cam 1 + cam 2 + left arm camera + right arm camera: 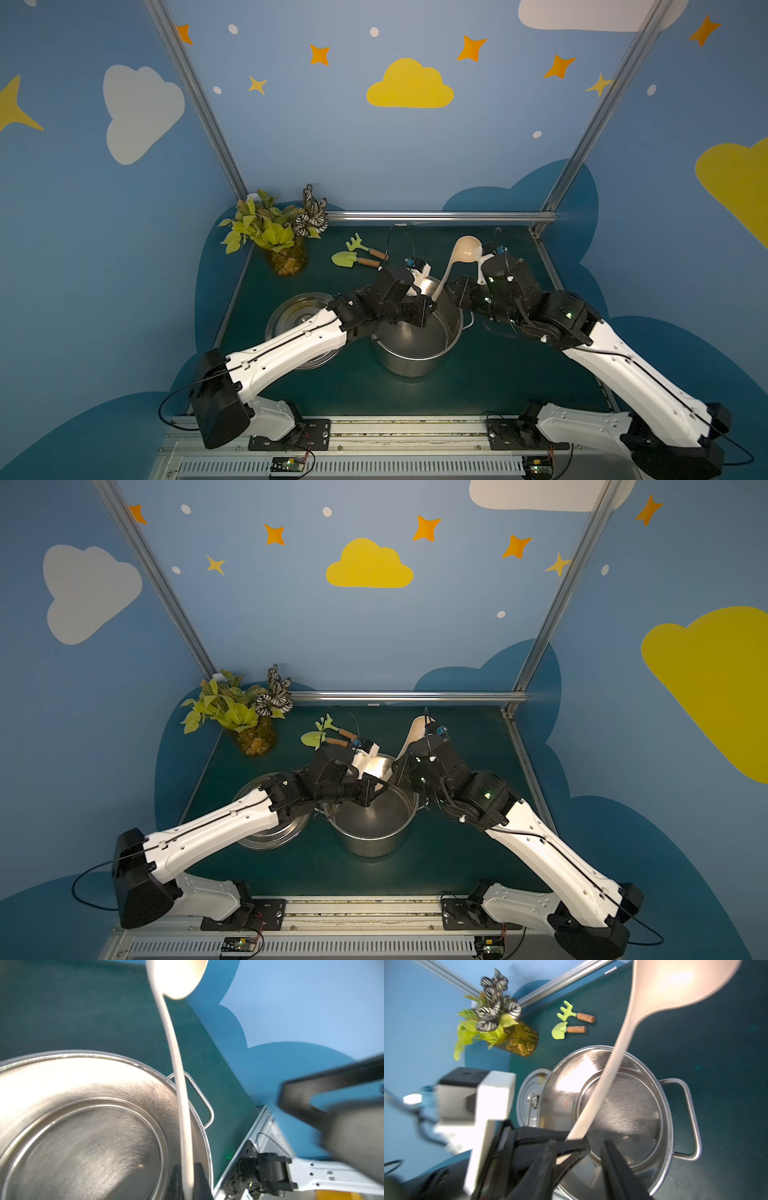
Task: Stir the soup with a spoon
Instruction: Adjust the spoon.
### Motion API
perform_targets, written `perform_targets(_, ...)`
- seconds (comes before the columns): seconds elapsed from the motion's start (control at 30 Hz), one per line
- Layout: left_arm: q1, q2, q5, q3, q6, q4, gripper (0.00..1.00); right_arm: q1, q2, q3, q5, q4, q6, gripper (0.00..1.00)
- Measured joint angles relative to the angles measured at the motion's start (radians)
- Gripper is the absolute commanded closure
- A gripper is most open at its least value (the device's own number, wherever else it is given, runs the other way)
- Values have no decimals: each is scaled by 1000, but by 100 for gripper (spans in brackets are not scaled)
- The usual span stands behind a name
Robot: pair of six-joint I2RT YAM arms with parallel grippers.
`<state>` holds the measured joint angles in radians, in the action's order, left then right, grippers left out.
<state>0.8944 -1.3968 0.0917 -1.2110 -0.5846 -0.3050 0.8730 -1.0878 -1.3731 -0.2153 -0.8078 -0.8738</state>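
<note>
The bowl of the spoon [176, 1059] is cut off by the frame edge in both wrist views and washed out by glare. In a top view the spoon [417, 729] is largely hidden behind the right arm's wrist, and only a cream sliver is shown. The end of its slim, tapering handle is buried between the dark fingers of the left pincer [188, 1180], which is seen clamped on it. The handle is thus held low over the pot [415, 361] and slanted upward, with the deep round bowl raised beyond the pot's far rim, beside the right wrist. Whether bowl and wrist touch cannot be told. The right pincer [579, 1145] is seen with its jaws apart and nothing gripped between them, close to the handle's end above the pot. Part of the pot's rim and much of the lid [291, 309] lying beside it are covered by the left arm. The pot is of brushed steel, round, with wire-loop handles and a ringed flat bottom. The spoon is of smooth matt plastic. The table [478, 374] is covered in dark green.
</note>
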Motion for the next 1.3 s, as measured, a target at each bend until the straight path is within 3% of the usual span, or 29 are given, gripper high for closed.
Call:
perform_targets(0.3, -13, 13, 96, 70, -92, 138, 98, -108, 163, 161, 130, 133, 13, 35)
perform_targets(0.7, -16, 104, 175, 227, -240, 418, 98, -202, 171, 431, 310, 463, -160, 40)
perform_targets(0.9, -3, 110, 210, 291, -307, 546, 98, -238, 134, 463, 370, 654, -222, 48)
perform_targets(1.03, 0, 111, 219, 311, -341, 620, 98, -254, 107, 463, 396, 713, -250, 59)
perform_targets(1.13, 1, 112, 223, 318, -357, 661, 98, -266, 104, 463, 414, 728, -266, 83)
perform_targets(1.23, 2, 114, 229, 326, -368, 694, 86, -281, 108, 463, 440, 764, -312, 100)
perform_targets(1.3, 5, 116, 241, 326, -375, 710, 73, -288, 121, 463, 470, 777, -311, 100)
